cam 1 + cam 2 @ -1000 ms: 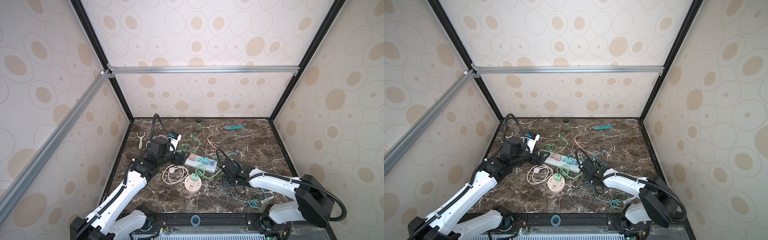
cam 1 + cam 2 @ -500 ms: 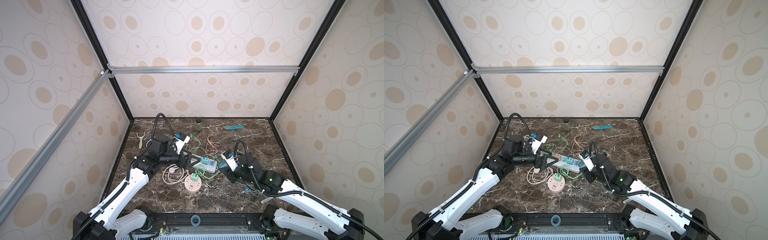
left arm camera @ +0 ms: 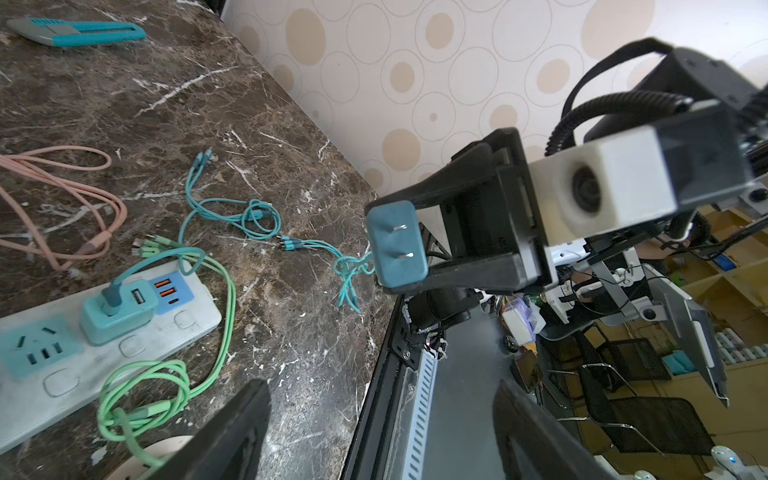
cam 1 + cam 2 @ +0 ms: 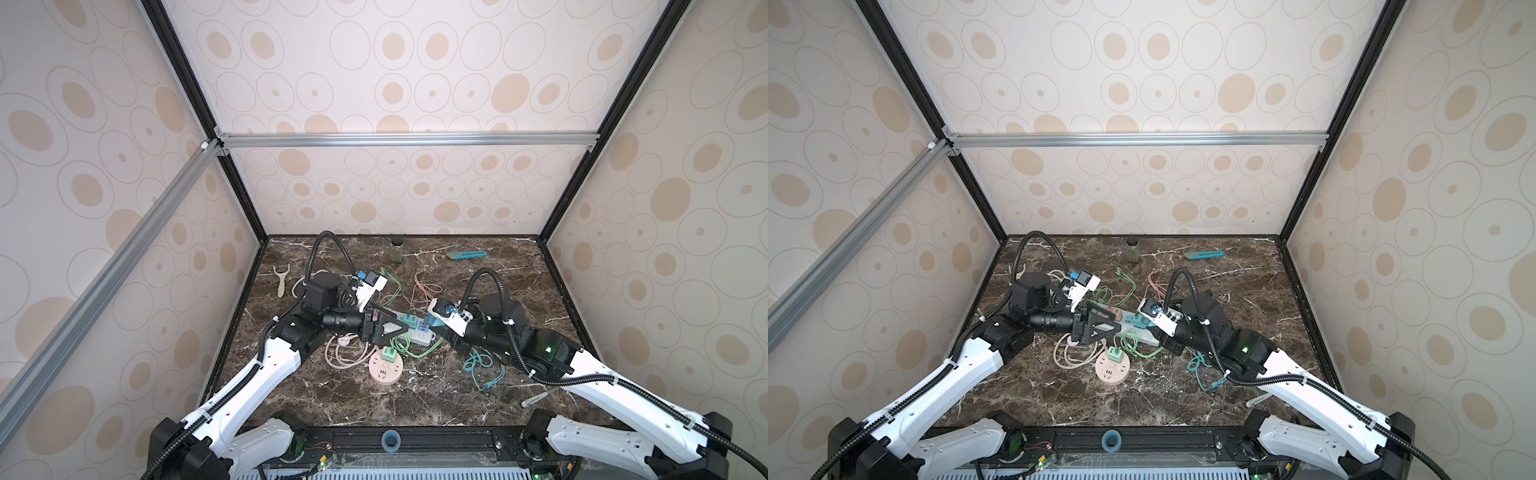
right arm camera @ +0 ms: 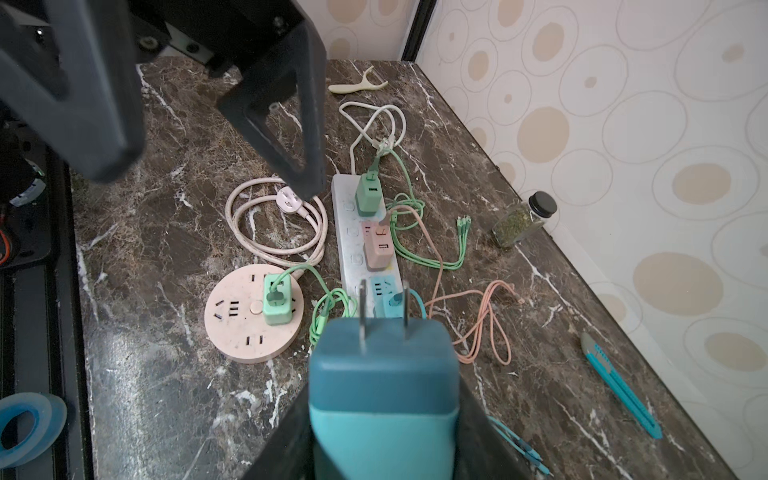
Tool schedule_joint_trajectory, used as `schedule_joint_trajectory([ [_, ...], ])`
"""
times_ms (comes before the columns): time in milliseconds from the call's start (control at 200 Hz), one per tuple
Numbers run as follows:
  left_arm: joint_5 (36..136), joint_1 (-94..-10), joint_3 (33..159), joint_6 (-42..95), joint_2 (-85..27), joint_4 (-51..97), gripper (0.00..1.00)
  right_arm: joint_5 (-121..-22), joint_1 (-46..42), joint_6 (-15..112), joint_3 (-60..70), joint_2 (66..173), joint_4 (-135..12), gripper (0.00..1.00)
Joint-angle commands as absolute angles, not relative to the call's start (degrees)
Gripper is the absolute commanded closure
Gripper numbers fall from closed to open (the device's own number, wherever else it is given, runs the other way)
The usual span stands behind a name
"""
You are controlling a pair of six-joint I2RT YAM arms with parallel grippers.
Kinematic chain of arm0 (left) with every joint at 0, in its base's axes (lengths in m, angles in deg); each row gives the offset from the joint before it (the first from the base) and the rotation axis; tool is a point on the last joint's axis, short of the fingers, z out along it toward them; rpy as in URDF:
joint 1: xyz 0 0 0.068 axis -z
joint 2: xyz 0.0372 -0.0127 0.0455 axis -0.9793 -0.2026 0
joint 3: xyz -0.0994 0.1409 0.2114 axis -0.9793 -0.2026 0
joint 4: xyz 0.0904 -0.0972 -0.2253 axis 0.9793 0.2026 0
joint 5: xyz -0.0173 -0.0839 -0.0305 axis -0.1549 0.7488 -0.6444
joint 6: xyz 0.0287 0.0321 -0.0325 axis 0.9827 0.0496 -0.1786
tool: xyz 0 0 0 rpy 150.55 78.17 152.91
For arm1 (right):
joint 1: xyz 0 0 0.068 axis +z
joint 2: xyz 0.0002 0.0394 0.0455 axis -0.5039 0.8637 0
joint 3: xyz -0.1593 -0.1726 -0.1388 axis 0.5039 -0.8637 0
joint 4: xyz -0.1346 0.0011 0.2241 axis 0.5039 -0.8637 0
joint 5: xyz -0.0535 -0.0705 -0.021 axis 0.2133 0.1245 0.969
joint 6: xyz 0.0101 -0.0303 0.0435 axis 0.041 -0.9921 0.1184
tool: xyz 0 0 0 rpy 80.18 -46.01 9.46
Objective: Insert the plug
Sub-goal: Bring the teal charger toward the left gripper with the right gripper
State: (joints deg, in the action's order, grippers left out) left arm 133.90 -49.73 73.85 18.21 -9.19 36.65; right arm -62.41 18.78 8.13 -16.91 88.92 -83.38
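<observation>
My right gripper (image 5: pixel 384 415) is shut on a teal two-prong plug (image 5: pixel 384 374), lifted off the table with its prongs pointing toward the white power strip (image 5: pixel 347 232). The left wrist view shows the same plug (image 3: pixel 397 245) held between the black fingers. In a top view the right gripper (image 4: pixel 435 326) hangs at the strip's right end (image 4: pixel 419 336). My left gripper (image 4: pixel 399 330) hovers over the strip's left part, open and empty (image 3: pixel 382 436). Green, pink and blue chargers sit in the strip.
A pink round socket (image 4: pixel 386 368) with a green charger lies in front of the strip. Green, pink, teal and white cables are strewn around it. A herb jar (image 4: pixel 397 249), a teal utility knife (image 4: pixel 468 254) and a floss pick (image 4: pixel 281 279) lie near the back wall.
The right arm has risen from lying low on the table, carrying the plug toward the strip. The left gripper has moved right, from the back left to over the strip.
</observation>
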Motion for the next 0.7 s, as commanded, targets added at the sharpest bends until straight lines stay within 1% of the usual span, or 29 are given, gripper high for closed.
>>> schedule_joint_trajectory([
  [0, 135.25, -48.46, 74.74, 16.57, -10.29, 34.05, 0.16, -61.82, 20.36, 1.35, -13.57, 91.21, -86.22, 0.78],
  [155, 135.31, -47.38, 75.75, 16.83, -11.33, 34.09, 0.20, -60.98, 22.27, -1.65, -10.91, 94.09, -86.98, 0.78],
  [225, 135.47, -47.30, 75.92, 16.62, -11.80, 34.18, 0.23, -60.01, 23.45, -2.84, -9.96, 95.35, -87.07, 0.78],
  [320, 135.59, -47.11, 75.90, 16.09, -12.30, 33.77, 0.31, -58.83, 24.74, -4.27, -8.76, 96.97, -87.47, 0.78],
  [470, 135.99, -46.76, 76.10, 15.95, -12.94, 33.56, 0.37, -57.73, 25.72, -5.28, -8.09, 98.70, -86.65, 0.78],
  [550, 135.39, -46.61, 76.34, 16.39, -13.22, 34.01, 0.43, -58.01, 26.20, -5.09, -8.23, 98.81, -85.31, 0.79],
  [635, 135.05, -46.56, 76.31, 16.07, -13.39, 33.74, 0.44, -57.71, 26.84, -5.35, -8.09, 99.20, -84.76, 0.79],
  [695, 134.76, -46.45, 76.33, 15.66, -13.49, 33.16, 0.47, -57.11, 27.15, -5.69, -7.83, 99.66, -84.73, 0.78],
])
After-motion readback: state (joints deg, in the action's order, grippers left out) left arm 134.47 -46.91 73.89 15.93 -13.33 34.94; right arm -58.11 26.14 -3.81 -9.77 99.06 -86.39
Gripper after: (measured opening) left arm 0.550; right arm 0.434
